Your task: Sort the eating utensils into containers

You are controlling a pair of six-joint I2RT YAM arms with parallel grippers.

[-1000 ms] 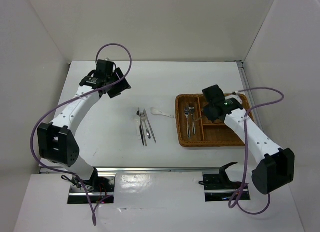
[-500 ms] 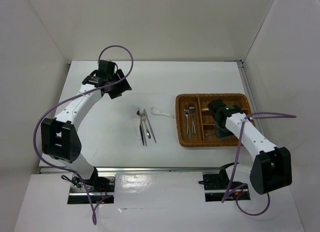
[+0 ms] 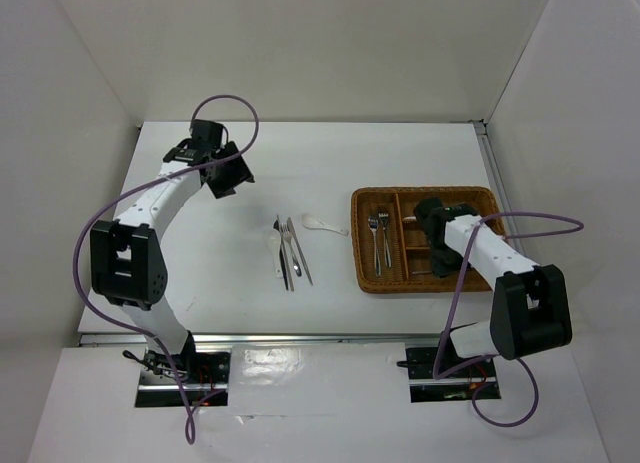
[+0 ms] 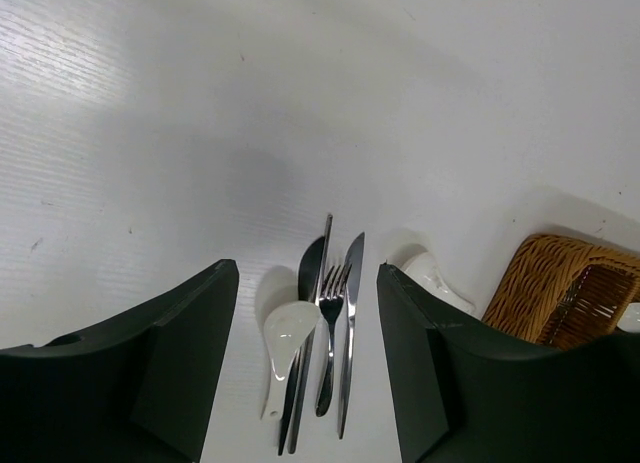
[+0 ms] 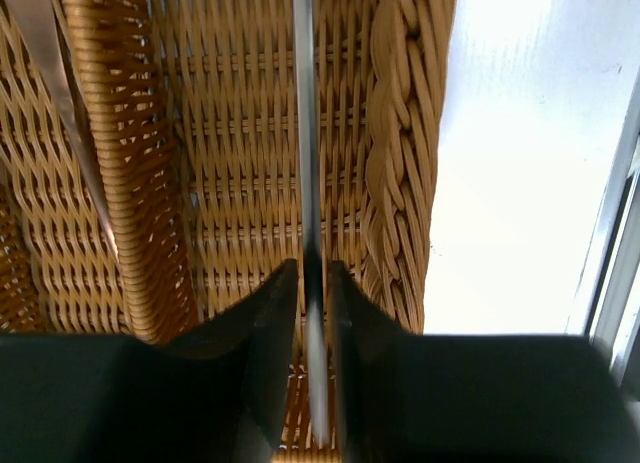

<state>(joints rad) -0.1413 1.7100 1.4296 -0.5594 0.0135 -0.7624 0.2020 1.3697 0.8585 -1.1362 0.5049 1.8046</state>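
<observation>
Top view. Shows left arm stretched up the left side toward the far-left corner of the white surface, elbow bent, left gripper hanging over bare surface, well apart from all pieces. Shows right arm folded back tight, right gripper down inside the wicker tray by the right edge, close to the tray's near rim. Cannot tell from here how either pair of jaws stands. Has two forks in the tray's long left section. Puts a loose bunch of silver utensils mid-surface, with one white soup spoon just beyond it on the tray side. Plain white walls on three sides.

Left wrist view. Finds jaws spread wide, holding nothing, touching nothing. Frames between the fingers a second soup spoon, a fork, a knife and dark slim pieces packed side by side, too tight to separate.

Right wrist view. Finds jaws pinched nearly together on a slim silver piece, knife or stick unclear. Runs that piece over the woven floor, just beside the braided outer rim. Cannot tell which compartment. Beyond the rim, white surface and a metal rail.
</observation>
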